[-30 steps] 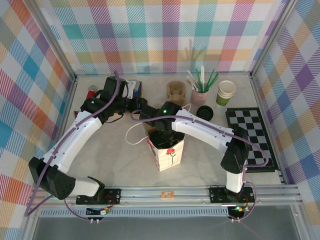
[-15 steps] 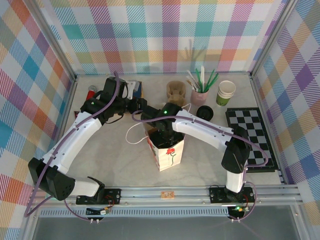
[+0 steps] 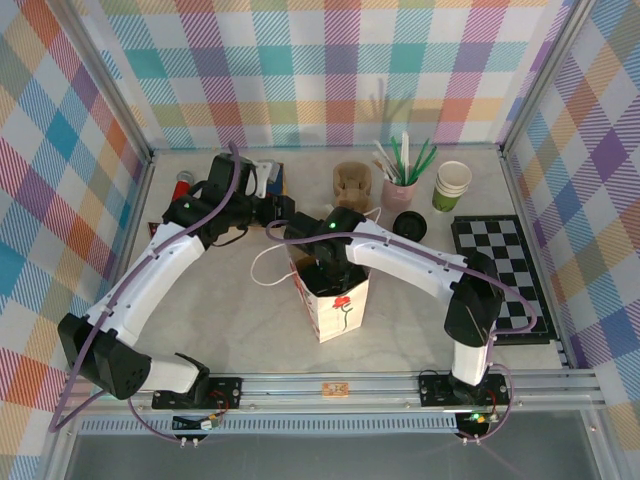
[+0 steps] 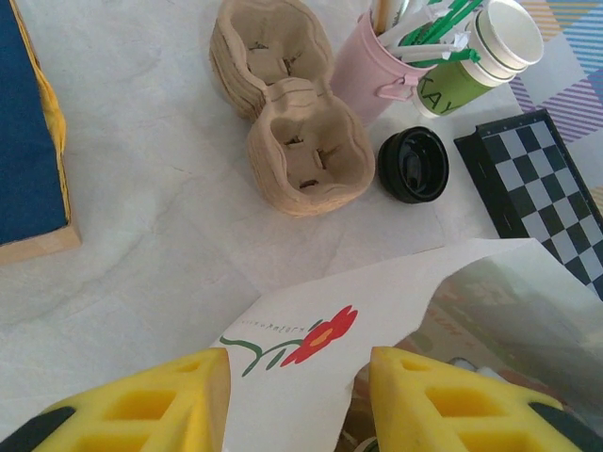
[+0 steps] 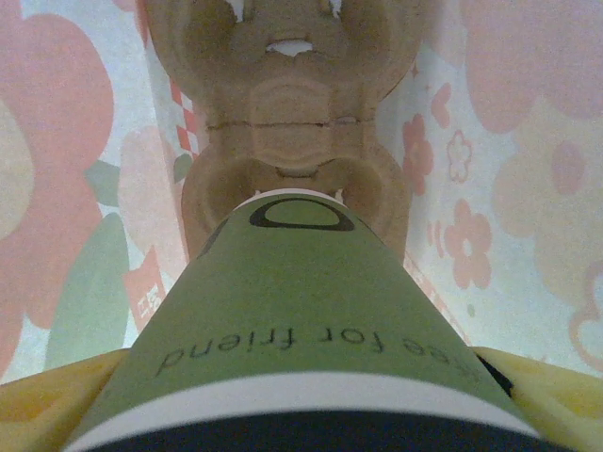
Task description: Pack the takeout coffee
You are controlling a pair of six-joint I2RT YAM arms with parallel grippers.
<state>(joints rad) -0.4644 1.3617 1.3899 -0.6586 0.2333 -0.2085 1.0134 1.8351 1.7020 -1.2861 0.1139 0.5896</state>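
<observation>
A: Which colours are seen on the takeout coffee [image 5: 283, 311]?
B: Green is shown on the cup, with dark lettering and a white band beside the black lid.
A: And on the paper bag [image 3: 338, 308]?
B: White is seen outside, with a red flower printed on a green stem. Pale pink blossoms are printed inside.
A: What else is patterned?
B: The walls [image 3: 330, 70] are covered in multicoloured plaid. Black-and-white checks are borne by the board [image 3: 500, 265]. The carriers [image 4: 301, 141] are coloured tan, the loose lid [image 4: 413, 165] black.
</observation>
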